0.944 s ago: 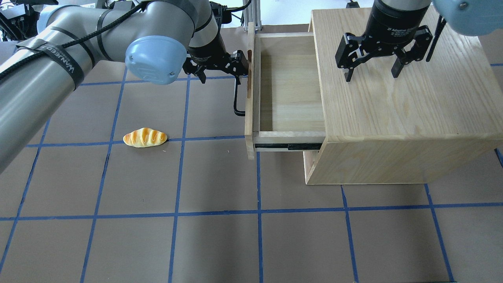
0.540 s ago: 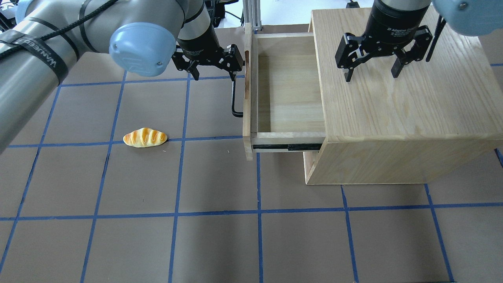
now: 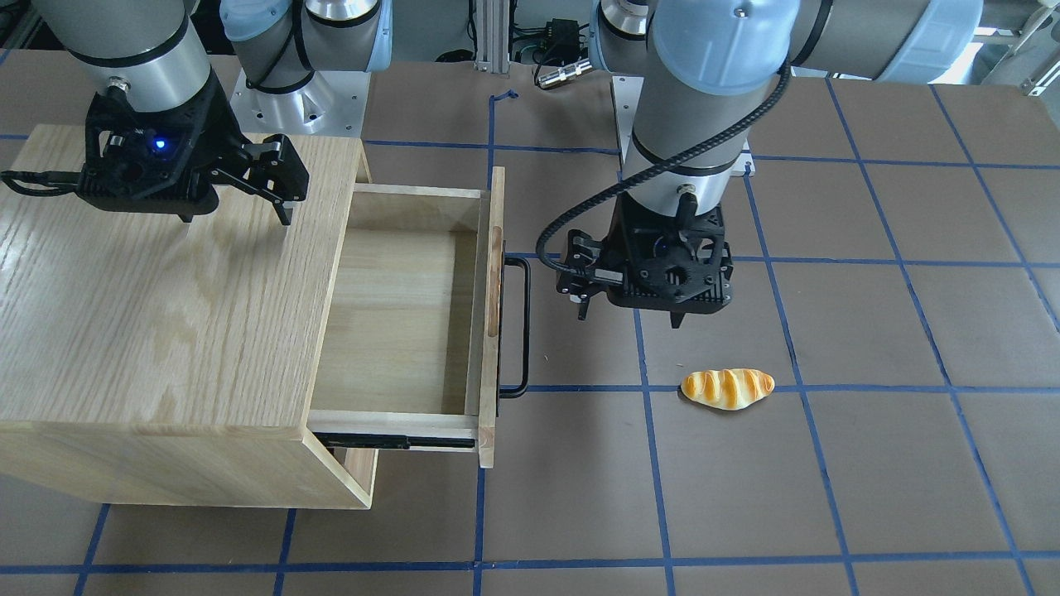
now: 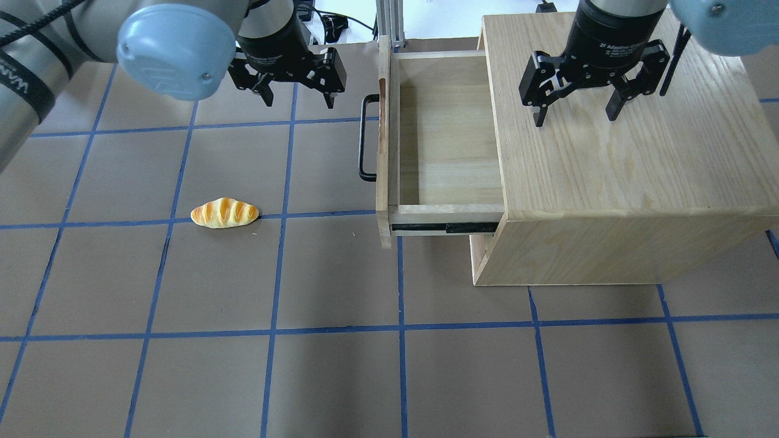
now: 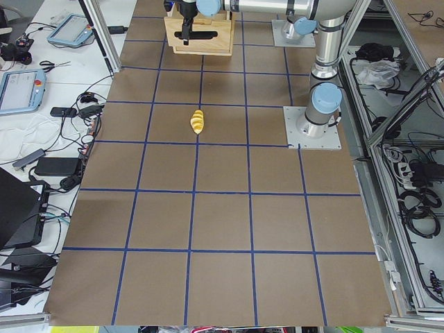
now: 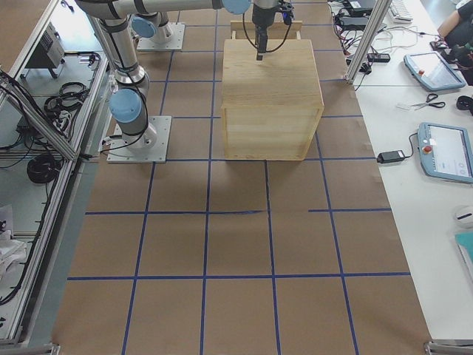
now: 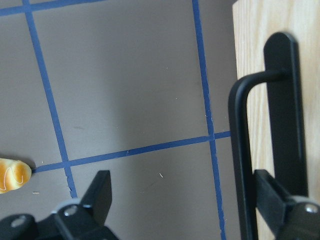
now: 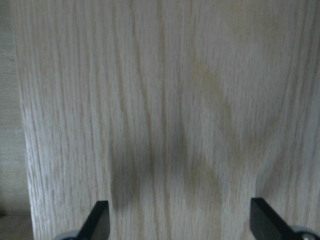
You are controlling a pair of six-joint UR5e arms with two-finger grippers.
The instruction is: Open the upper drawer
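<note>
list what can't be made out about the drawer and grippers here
1. upper drawer: exterior right view, mostly hidden behind the cabinet; exterior left view, too small.
2. right gripper: right wrist view, fingers cut off by the bottom edge.
3. left gripper: front-facing view, fingers mostly hidden under its own body.
4. bread roll: left wrist view, cropped by the left edge.

L arm + R arm: silver-grey tubes, pale-blue joint caps w/ small screw at 5 o'clock, black ribbed cable and white-lettered black strap on L, matte-black L gripper and R gripper, white "2F Adaptive" print above R.
</note>
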